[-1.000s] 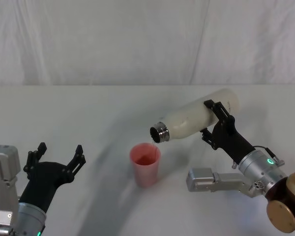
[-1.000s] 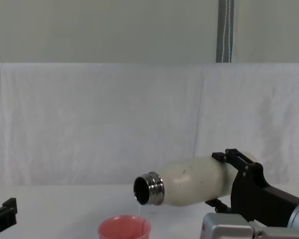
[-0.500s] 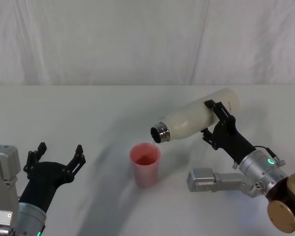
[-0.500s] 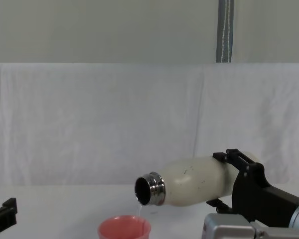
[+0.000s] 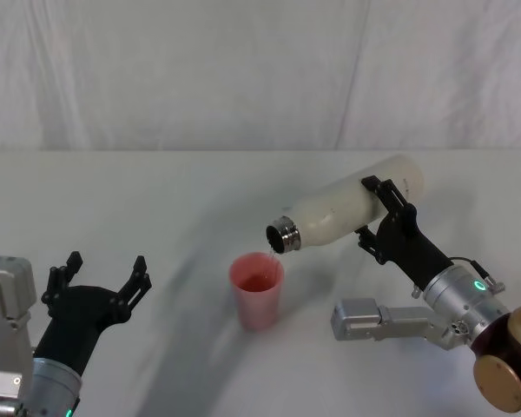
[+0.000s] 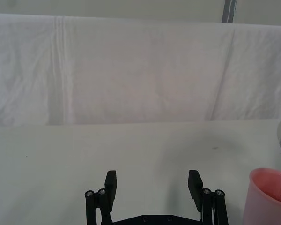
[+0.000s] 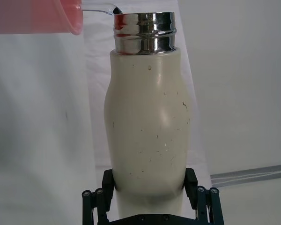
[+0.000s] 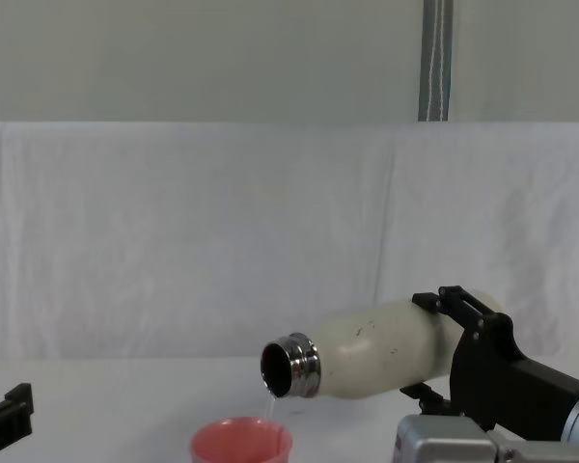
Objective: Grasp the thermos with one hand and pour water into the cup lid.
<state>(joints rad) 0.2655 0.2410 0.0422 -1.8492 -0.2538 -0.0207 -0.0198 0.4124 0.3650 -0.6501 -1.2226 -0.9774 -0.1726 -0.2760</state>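
My right gripper (image 5: 373,211) is shut on the lower body of the cream-white thermos (image 5: 347,213) and holds it tilted almost level above the table. Its steel neck (image 8: 291,366) points down to the left, just over the pink cup lid (image 5: 257,291). A thin stream of water (image 8: 269,403) falls from the mouth into the cup lid (image 8: 241,446). In the right wrist view the thermos (image 7: 147,122) sits between the jaws, with water (image 7: 100,11) leaving its lip toward the cup lid (image 7: 35,16). My left gripper (image 5: 106,265) stands open at the near left, holding nothing.
The table (image 5: 174,191) is bare and white, and a white curtain (image 5: 243,69) hangs behind it. A grey box-shaped part of my right arm (image 5: 365,317) lies low, right of the cup lid. In the left wrist view the cup lid (image 6: 269,197) stands off to one side.
Hardly anything differs. The thermos keeps the same tilt in my right gripper, the water keeps running into the cup lid, and the left arm stays still.
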